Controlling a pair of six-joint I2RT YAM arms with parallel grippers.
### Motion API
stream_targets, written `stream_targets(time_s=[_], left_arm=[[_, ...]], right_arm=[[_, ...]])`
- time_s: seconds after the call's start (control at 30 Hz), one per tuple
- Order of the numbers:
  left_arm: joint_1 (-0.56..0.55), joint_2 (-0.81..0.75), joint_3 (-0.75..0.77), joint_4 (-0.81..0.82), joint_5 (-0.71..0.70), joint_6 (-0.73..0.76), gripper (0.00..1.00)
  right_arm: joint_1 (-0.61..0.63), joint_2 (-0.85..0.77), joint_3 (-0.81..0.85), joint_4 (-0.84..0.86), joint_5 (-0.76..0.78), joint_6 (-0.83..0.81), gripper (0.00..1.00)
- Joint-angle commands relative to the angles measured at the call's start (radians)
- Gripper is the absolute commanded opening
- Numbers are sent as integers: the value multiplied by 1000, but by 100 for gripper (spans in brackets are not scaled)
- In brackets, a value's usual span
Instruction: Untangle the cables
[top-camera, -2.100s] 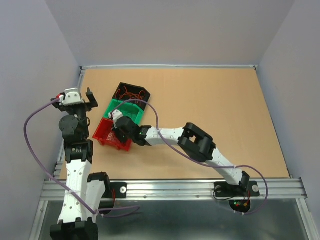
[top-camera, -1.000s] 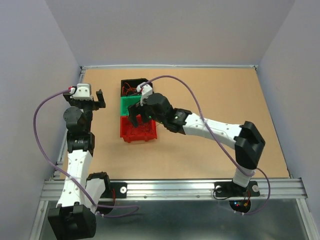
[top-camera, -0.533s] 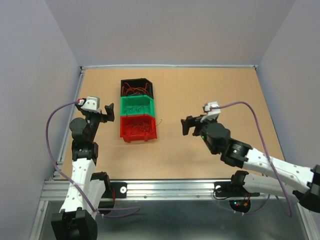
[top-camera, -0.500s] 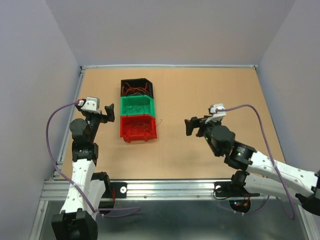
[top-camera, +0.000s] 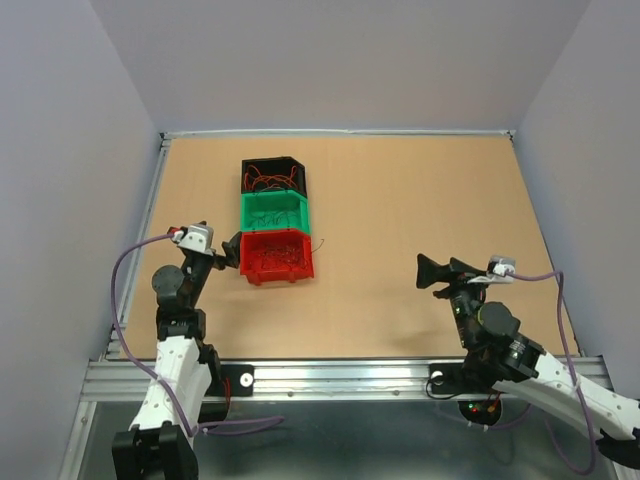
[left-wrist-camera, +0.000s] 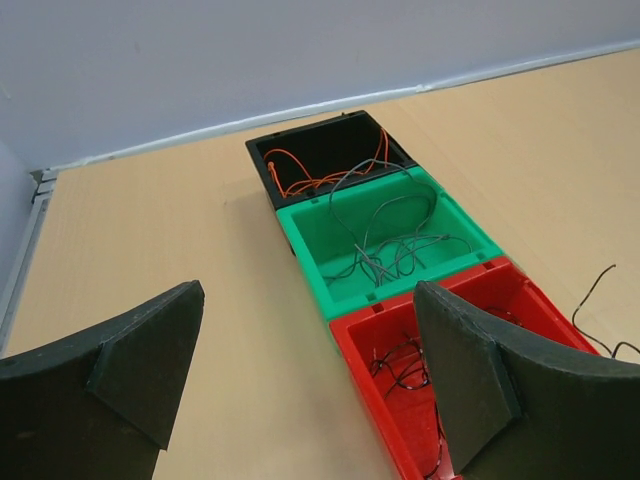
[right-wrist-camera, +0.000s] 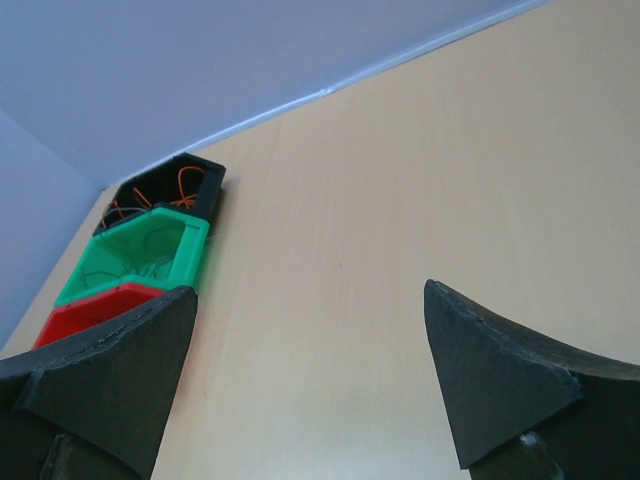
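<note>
Jaws spread wide and empty on both arms; left gripper (left-wrist-camera: 308, 295) sits just short of the cables (left-wrist-camera: 395, 248), lying ahead in a bin row (left-wrist-camera: 300, 245) running away from it; right gripper (top-camera: 428, 273) well apart, bins far to its left

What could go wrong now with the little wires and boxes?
One black wire lies on the table outside the red bin; it may get left out or dragged. Grey wires in the green bin arch up toward the black bin and could snag its orange wires.
</note>
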Motion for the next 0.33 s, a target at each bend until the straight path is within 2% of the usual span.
stream_targets(time_s=[0.0, 0.3], left_arm=[[6, 11, -6, 168, 1, 28, 99], [6, 67, 17, 156, -19, 34, 99]], right_arm=[[-1, -54, -23, 24, 50, 21, 100], [-1, 55, 7, 12, 60, 57, 100]])
